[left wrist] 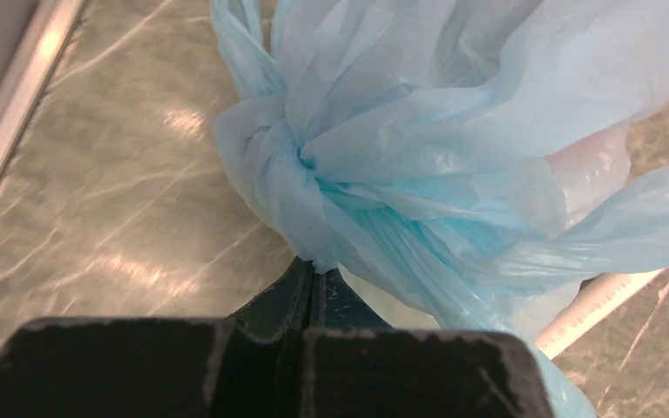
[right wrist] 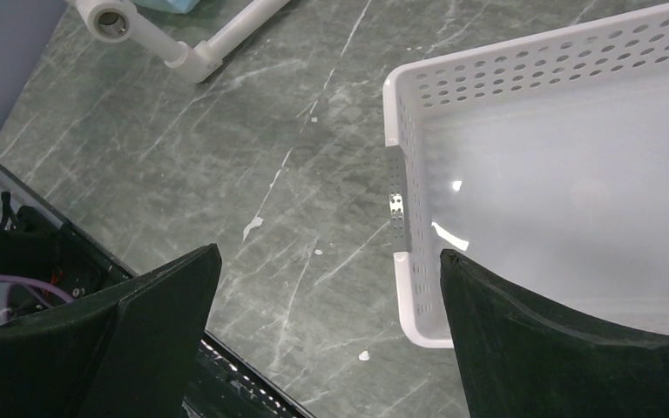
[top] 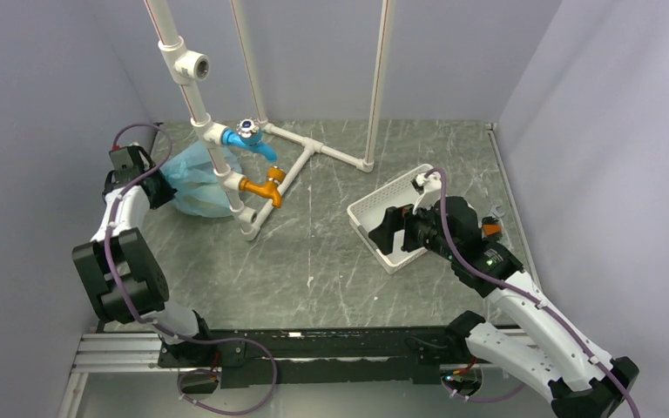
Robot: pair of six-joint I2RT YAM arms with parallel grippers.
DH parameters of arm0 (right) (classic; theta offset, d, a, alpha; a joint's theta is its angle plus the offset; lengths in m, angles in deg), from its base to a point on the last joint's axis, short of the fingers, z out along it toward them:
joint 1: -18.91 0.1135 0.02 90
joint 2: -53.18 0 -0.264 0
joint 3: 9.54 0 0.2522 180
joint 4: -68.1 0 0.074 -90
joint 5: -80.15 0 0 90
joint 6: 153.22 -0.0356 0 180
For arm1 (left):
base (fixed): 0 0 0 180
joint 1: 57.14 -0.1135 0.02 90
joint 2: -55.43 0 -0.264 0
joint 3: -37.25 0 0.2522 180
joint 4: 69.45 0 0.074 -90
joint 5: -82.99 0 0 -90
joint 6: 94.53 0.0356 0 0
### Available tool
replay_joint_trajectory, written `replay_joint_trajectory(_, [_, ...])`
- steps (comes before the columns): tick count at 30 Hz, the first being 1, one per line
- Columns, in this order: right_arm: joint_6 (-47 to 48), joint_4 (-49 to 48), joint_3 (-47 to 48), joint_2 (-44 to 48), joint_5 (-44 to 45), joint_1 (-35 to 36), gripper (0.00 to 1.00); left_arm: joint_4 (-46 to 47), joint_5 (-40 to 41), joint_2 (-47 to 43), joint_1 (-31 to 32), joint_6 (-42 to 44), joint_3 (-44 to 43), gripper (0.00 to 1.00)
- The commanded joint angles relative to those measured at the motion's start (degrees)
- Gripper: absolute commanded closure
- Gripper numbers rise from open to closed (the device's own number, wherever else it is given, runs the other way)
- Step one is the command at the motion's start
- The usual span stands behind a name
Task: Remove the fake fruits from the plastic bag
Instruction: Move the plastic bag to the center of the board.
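1. Nearest the lens in the left wrist view: left gripper (left wrist: 314, 277), dark fingers (left wrist: 266, 306) pressed fully together, a twisted bunch of the plastic bag (left wrist: 418, 131) pinched between the tips.
2. Thin, crinkled, light-blue film, gathered into a knot just above the pinch. Pale pinkish shape (left wrist: 585, 165) showing through on the right, too veiled to name as any of the fake fruits.
3. Seen from above: bag resting on the grey marbled table (top: 314, 261) at far left, touching the white pipe frame (top: 226, 170), just left of the blue tap (top: 251, 139) and the orange tap (top: 266, 185).
4. Right gripper (right wrist: 329, 254) spread wide, holding nothing, poised above the near rim of the white slotted basket (right wrist: 401, 113); one finger over the table, the other over the basket's inside.
5. Basket walls perforated in rows, floor glossy white with a spot of glare. Grey strip (right wrist: 396, 205) fixed on the rim; any print on it too blurred to read.
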Motion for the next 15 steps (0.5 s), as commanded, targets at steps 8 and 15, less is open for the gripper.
replay_joint_trajectory(8, [-2.1, -0.6, 1.1, -4.7, -3.3, 0.0, 0.00, -21.2, 22.7, -21.1, 2.6, -12.8, 7.0, 1.00])
replay_joint_trajectory(15, [-3.5, -3.6, -0.5, -6.5, -6.9, 0.1, 0.00, -25.9, 17.2, -40.6, 7.1, -19.4, 19.6, 1.00])
